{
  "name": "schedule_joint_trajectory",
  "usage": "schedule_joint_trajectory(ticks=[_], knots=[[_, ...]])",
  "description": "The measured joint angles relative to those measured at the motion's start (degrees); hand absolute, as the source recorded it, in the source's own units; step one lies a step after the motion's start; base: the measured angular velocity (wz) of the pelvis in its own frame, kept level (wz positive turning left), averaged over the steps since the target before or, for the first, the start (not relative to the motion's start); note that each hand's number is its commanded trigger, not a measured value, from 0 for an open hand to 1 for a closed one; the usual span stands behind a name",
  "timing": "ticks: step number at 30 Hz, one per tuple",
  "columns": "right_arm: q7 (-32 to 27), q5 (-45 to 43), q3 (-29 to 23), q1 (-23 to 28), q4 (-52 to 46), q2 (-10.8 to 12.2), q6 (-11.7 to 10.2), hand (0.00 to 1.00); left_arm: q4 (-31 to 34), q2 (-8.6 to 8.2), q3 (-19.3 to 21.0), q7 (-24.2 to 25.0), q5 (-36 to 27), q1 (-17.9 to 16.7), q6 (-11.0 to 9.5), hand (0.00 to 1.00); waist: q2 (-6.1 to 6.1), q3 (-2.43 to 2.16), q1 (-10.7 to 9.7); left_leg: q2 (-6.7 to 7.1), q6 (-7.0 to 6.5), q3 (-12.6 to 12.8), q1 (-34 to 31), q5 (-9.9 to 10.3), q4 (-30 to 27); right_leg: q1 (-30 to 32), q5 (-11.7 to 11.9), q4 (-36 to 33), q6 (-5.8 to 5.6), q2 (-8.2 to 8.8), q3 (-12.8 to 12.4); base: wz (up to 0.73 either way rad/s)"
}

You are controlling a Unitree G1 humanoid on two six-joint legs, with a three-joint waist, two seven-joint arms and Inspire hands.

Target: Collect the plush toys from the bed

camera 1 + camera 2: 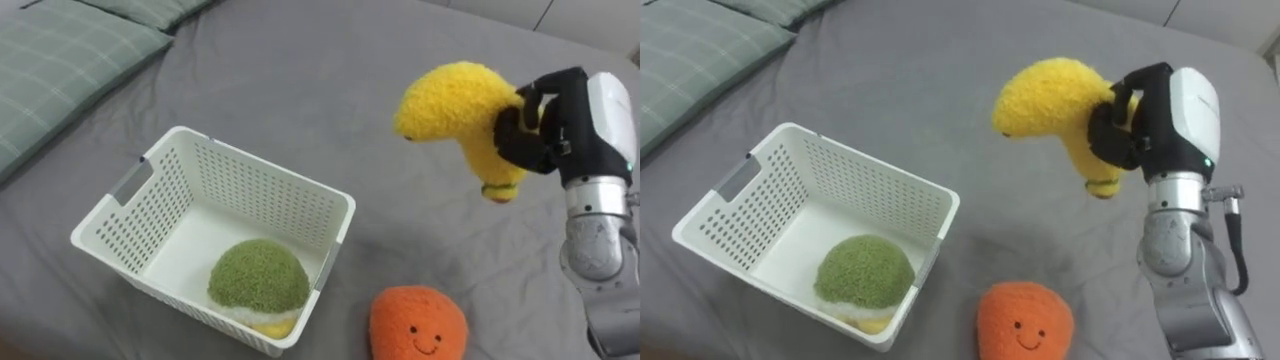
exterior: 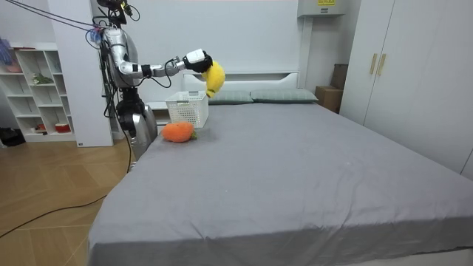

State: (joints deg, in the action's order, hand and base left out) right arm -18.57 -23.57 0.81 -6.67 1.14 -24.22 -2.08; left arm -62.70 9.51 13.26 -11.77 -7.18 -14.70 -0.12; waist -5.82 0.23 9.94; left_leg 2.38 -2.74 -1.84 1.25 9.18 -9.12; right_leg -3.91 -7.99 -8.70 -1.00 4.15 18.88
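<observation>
Right hand [image 1: 540,125] is clenched around 1 yellow banana plush [image 1: 455,105], holding it in the air over the grey bed [image 1: 330,80], right of the white basket [image 1: 250,160]. 1 green plush [image 1: 258,277] lies in the basket, and 1 orange plush [image 1: 418,322] sits on the bed beside it.

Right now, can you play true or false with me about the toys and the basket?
1. The right hand holds the yellow banana toy up in the air. True.
2. A green toy lies inside the white basket. True.
3. The orange toy is in the basket too. False: it sits on the bed beside the basket.
4. The banana toy is lying flat on the bed. False: the hand's fingers are curled round it and it hangs above the bed.
</observation>
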Motion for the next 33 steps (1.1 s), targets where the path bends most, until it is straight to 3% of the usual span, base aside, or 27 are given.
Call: schedule_joint_trajectory(ticks=[6,10,16,24,28,33], knots=[[1.67,0.43,0.36,-1.24,-5.95,0.01,0.08,1.00,-0.38,-0.37,0.06,-0.38,-0.12,0.66,-0.13,0.00,-0.04,0.04,1.15,-0.51,0.00,0.35,-0.02,0.05,0.53,0.32,0.03,-0.13,0.00,-0.06,-0.24,-0.03],[3.12,0.44,1.00,-3.46,-7.01,0.02,0.31,1.00,-0.45,-0.50,0.04,-0.40,-0.13,0.70,-0.13,0.00,0.53,0.32,1.52,-0.61,0.02,0.56,0.30,0.04,0.48,0.19,0.05,-0.11,0.03,-0.14,-0.41,-0.02],[5.38,0.21,4.15,-4.96,-10.64,0.25,1.85,1.00,-1.66,-1.39,0.13,0.32,0.38,0.65,0.17,0.00,0.37,0.02,3.68,-0.67,0.03,1.02,-0.03,0.05,0.61,0.75,0.04,-0.10,0.02,-0.19,-0.93,-0.03],[10.87,0.16,13.33,-11.16,-11.07,3.20,3.51,1.00,-1.57,-1.58,-1.41,1.37,0.36,1.44,0.60,0.00,-0.25,-0.15,5.14,-0.62,0.02,0.75,-0.32,0.04,0.45,0.85,0.05,-0.08,0.03,-0.19,-0.97,0.02],[11.95,0.02,16.15,-11.53,-11.03,6.35,4.44,1.00,-1.60,-1.70,-2.34,1.30,0.53,2.21,1.26,0.00,0.08,0.29,6.88,-0.65,0.02,0.96,-0.11,0.04,0.53,0.88,0.04,-0.09,0.03,-0.19,-0.84,-0.04],[14.89,0.08,18.83,-14.59,-10.29,7.86,4.66,1.00,-2.12,-1.60,-2.30,1.57,0.62,3.62,1.54,0.00,-0.22,0.74,9.41,-0.58,0.05,0.08,-0.97,0.06,0.50,1.04,0.04,0.02,0.03,-0.22,-0.13,0.09]])
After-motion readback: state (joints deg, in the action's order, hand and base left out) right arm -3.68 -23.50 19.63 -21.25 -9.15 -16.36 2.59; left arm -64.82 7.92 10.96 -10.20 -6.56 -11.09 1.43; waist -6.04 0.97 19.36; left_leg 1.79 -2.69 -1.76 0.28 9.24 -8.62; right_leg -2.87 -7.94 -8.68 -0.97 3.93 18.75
